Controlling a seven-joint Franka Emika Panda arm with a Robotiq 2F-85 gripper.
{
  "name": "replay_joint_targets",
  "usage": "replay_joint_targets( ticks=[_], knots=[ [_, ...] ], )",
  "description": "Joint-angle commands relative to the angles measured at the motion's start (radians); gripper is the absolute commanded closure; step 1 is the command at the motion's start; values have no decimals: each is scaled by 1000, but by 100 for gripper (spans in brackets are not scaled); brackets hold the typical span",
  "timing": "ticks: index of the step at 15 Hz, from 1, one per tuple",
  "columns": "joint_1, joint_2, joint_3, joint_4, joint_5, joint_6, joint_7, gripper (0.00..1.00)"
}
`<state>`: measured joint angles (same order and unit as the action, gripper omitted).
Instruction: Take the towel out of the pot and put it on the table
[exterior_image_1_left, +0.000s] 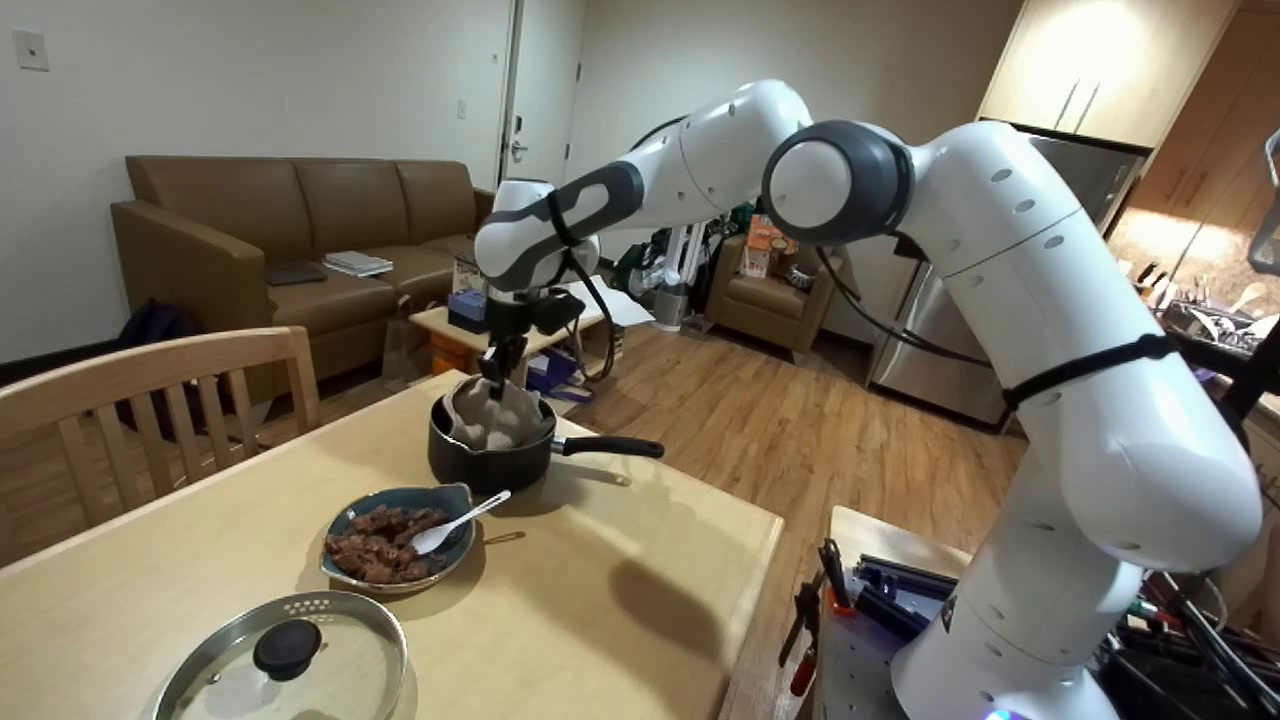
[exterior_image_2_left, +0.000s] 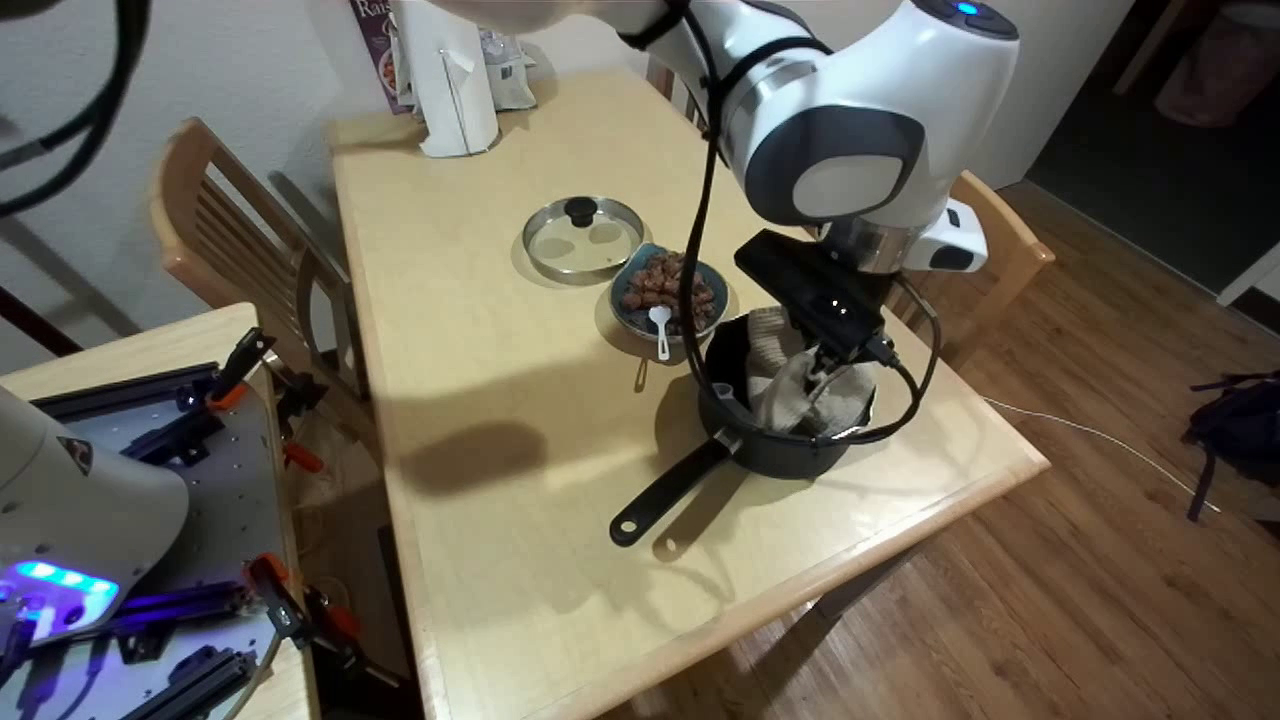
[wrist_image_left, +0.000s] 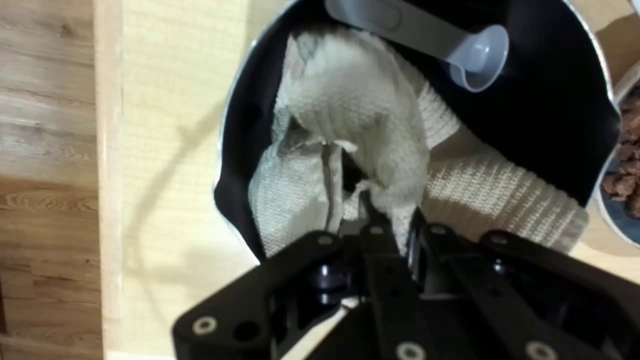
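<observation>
The towel is light beige cloth (exterior_image_1_left: 495, 420), crumpled inside the black pot (exterior_image_1_left: 488, 468); it also shows in an exterior view (exterior_image_2_left: 785, 392) and in the wrist view (wrist_image_left: 360, 95). Part of the towel lies over the pot's rim in the wrist view. My gripper (exterior_image_1_left: 498, 385) points down into the pot opening. In the wrist view its fingers (wrist_image_left: 392, 222) are close together with a fold of towel pinched between them. In an exterior view the gripper (exterior_image_2_left: 822, 365) is partly hidden by its camera mount and cable. A clear plastic scoop (wrist_image_left: 415, 25) lies in the pot beside the towel.
The pot's long handle (exterior_image_2_left: 670, 495) sticks out over the table (exterior_image_2_left: 520, 560). Close to the pot stands a blue bowl of meat (exterior_image_1_left: 385, 545) with a white spoon (exterior_image_1_left: 460, 522). A glass lid (exterior_image_1_left: 345, 660) lies beyond the bowl. A chair (exterior_image_1_left: 180, 390) stands at the table edge.
</observation>
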<state>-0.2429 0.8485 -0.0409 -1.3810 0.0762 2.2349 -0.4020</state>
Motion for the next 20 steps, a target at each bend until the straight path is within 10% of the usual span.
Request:
replay_joint_targets(
  ticks=[1, 20],
  knots=[
    [12, -101, 18, -70, -25, 17, 13, 97],
    [134, -822, -4, -730, -148, 6, 73, 98]
  ],
)
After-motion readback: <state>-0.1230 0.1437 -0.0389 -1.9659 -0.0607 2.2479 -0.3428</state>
